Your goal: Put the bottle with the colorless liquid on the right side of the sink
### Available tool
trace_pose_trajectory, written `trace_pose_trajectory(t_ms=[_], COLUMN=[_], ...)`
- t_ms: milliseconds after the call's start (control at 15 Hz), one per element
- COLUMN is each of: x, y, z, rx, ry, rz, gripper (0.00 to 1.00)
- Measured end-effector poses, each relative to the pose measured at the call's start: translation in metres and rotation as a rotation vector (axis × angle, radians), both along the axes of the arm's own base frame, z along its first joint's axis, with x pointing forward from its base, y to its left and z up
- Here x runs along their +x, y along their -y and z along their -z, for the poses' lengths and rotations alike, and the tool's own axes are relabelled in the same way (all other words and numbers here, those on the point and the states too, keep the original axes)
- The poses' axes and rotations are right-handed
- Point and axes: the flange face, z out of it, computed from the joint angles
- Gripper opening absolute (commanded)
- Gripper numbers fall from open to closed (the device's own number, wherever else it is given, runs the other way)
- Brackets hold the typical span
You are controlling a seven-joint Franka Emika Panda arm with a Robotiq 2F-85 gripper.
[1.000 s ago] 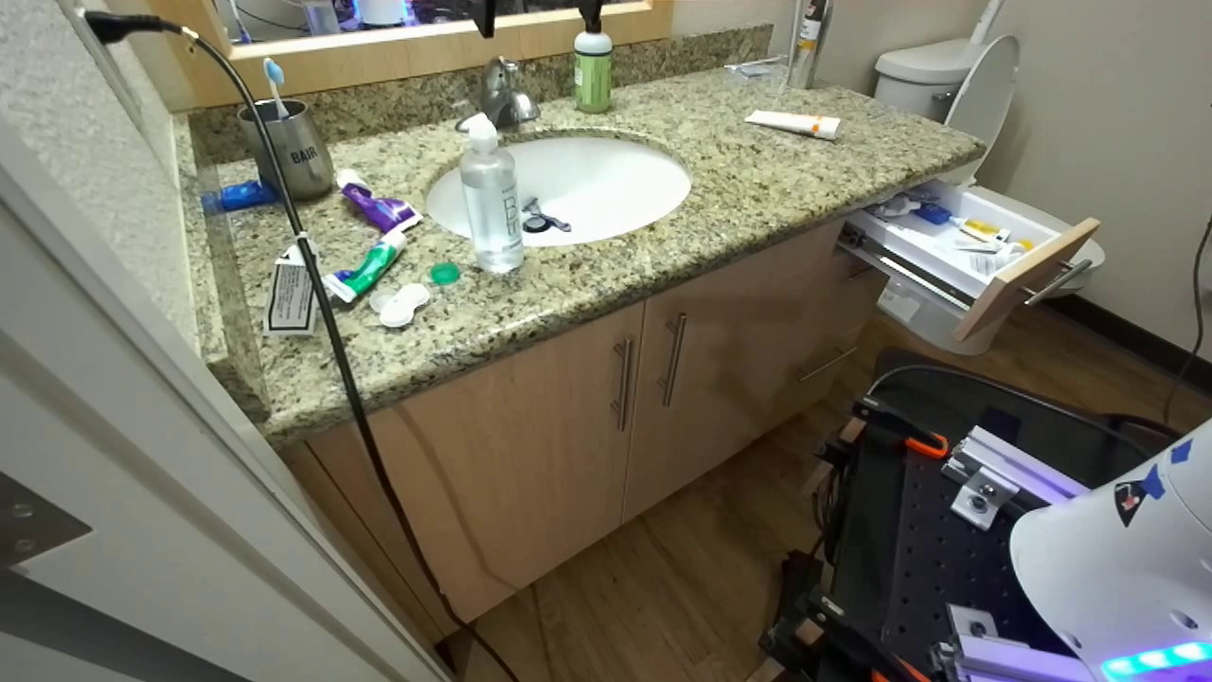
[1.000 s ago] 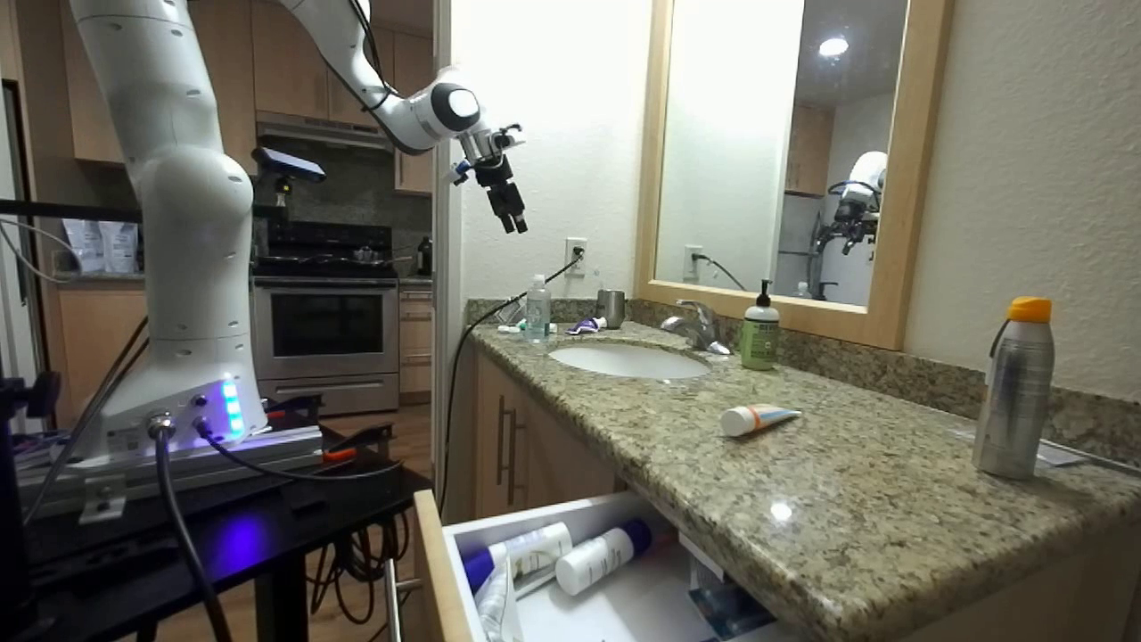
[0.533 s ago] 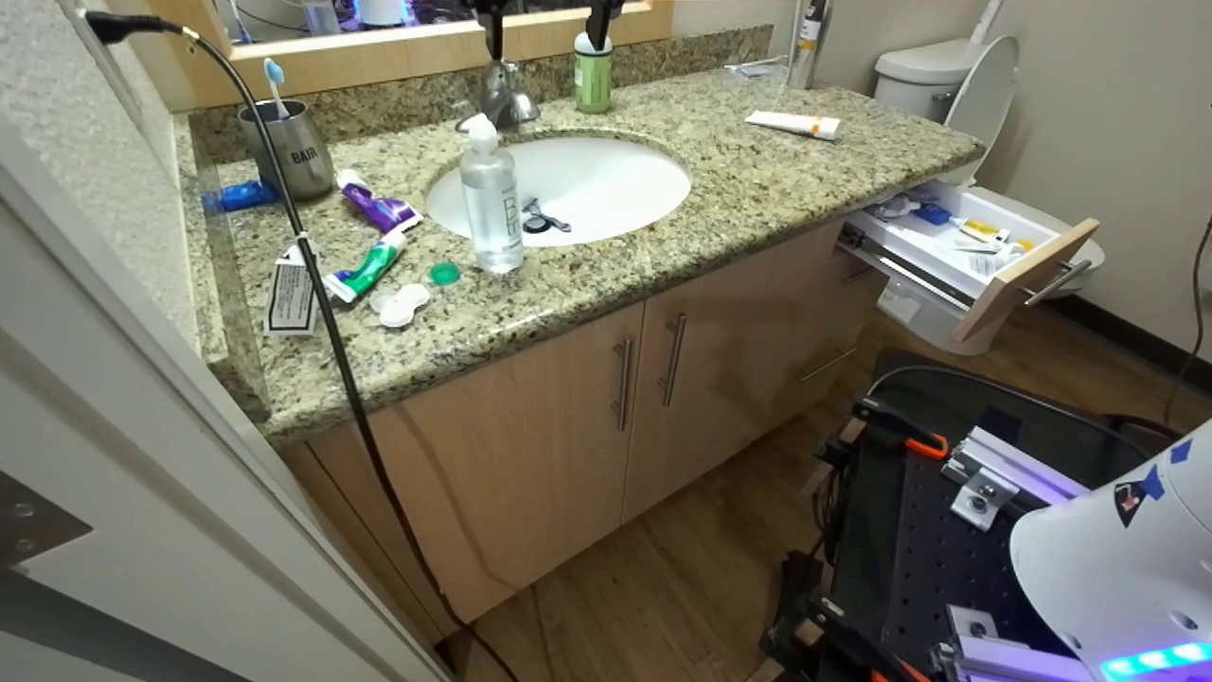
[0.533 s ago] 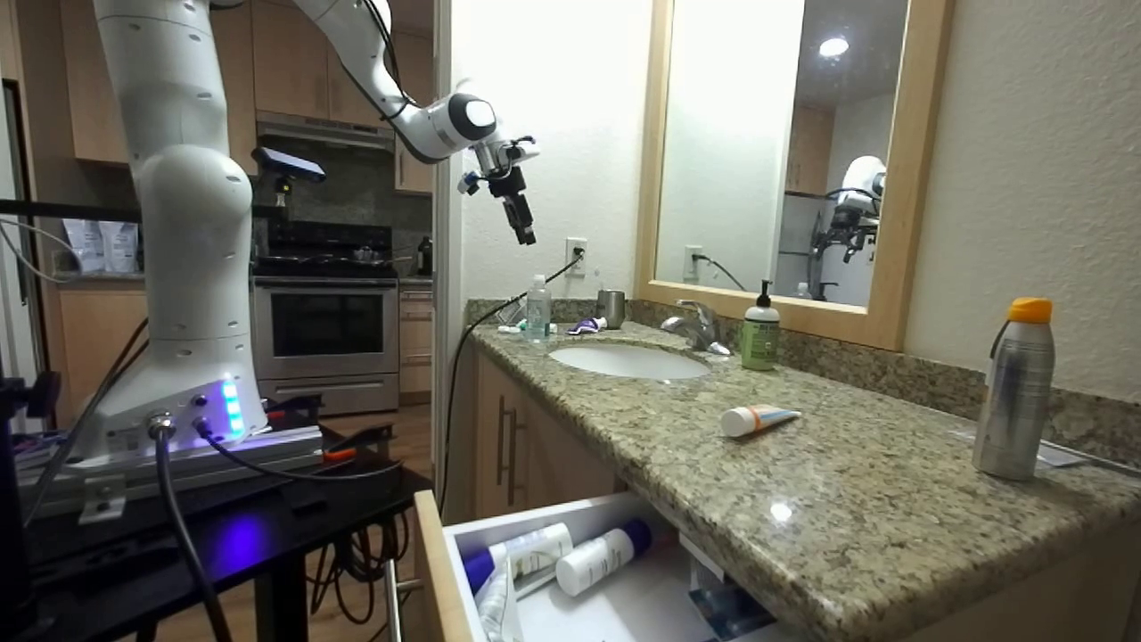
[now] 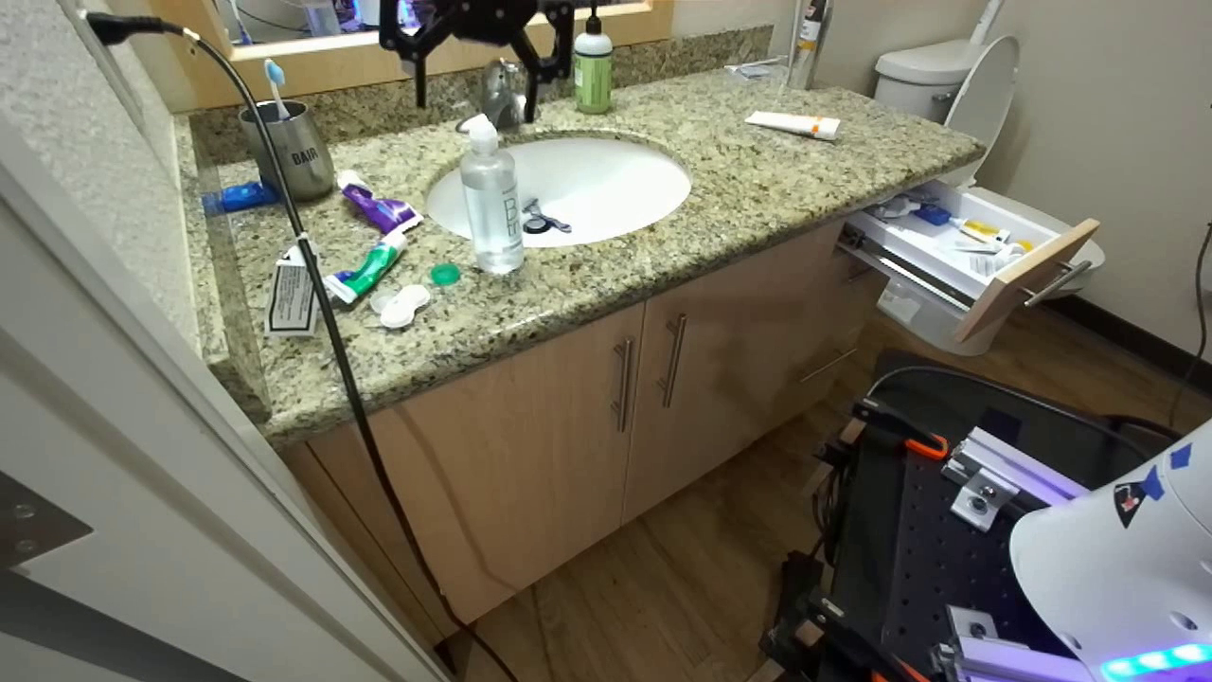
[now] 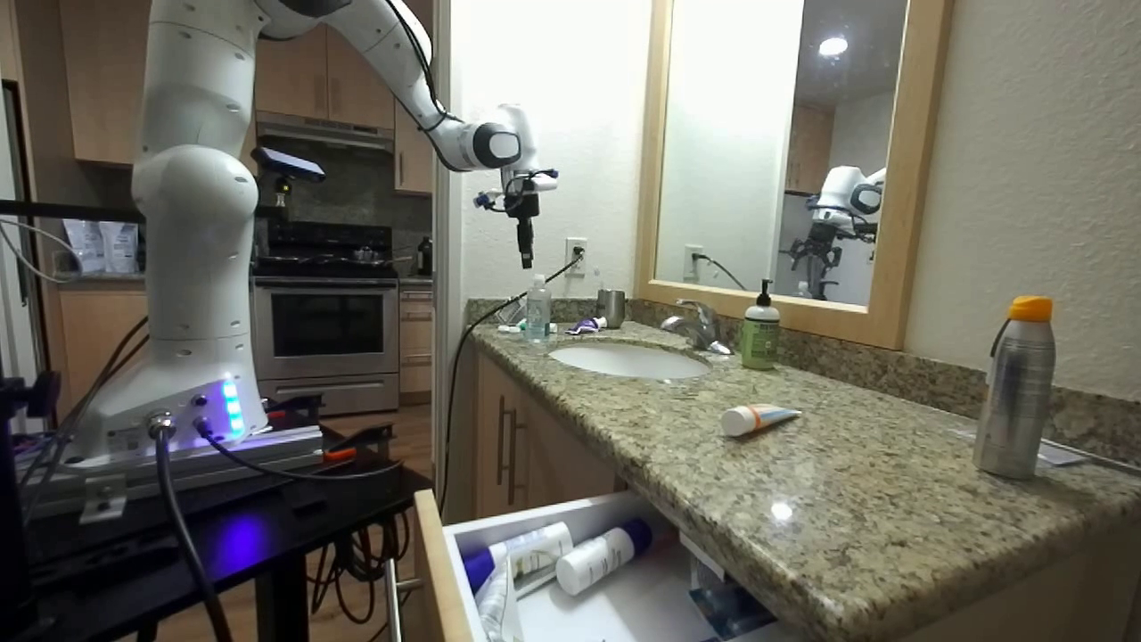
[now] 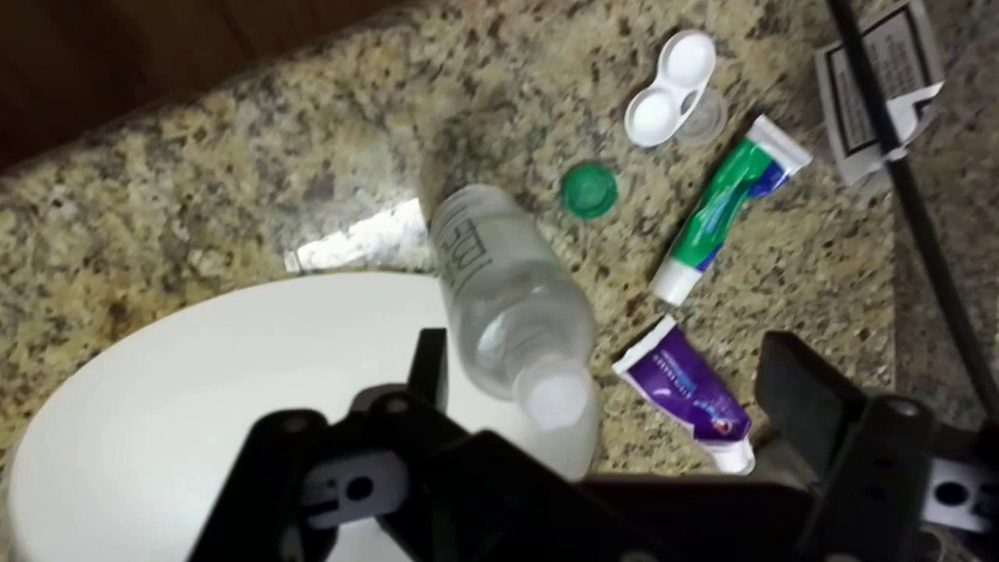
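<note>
The clear bottle with colorless liquid and a white top stands upright on the granite counter, at the edge of the white oval sink. It also shows in an exterior view, on the far side of the sink. My gripper is open and empty, pointing down. In an exterior view my gripper hangs above the bottle, apart from it. In the wrist view the bottle lies between the spread fingers, nearer the left fingertip. The other finger is over the counter.
A green toothpaste tube, purple tube, green cap and white lens case lie near the bottle. A black cord crosses the counter's end. The faucet and green soap bottle stand behind the sink. A drawer stands open.
My gripper has moved down and over toward the bottle, and now points more nearly straight down. It has come well into an exterior view. The bottle has not moved.
</note>
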Motion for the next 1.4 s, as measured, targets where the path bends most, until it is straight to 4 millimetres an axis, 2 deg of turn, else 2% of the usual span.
trace_pose_trajectory(t_ms=[133,333,467,600,733,1400], x=[0.001,0.001,0.006,0.013,0.019,0.021], y=[-0.009,-0.003,0.006,0.022,0.029,0.028], z=[0.001,0.000,0.001,0.015,0.025,0.034], rx=[0.003,-0.011,-0.057,-0.080,-0.085,-0.032], ry=[-0.001,0.008,0.042,0.025,0.016,-0.014], rz=[-0.008,-0.002,0.041,0.104,0.121,0.149], gripper=[1.00,1.00,1.00,1.00,1.00,1.00])
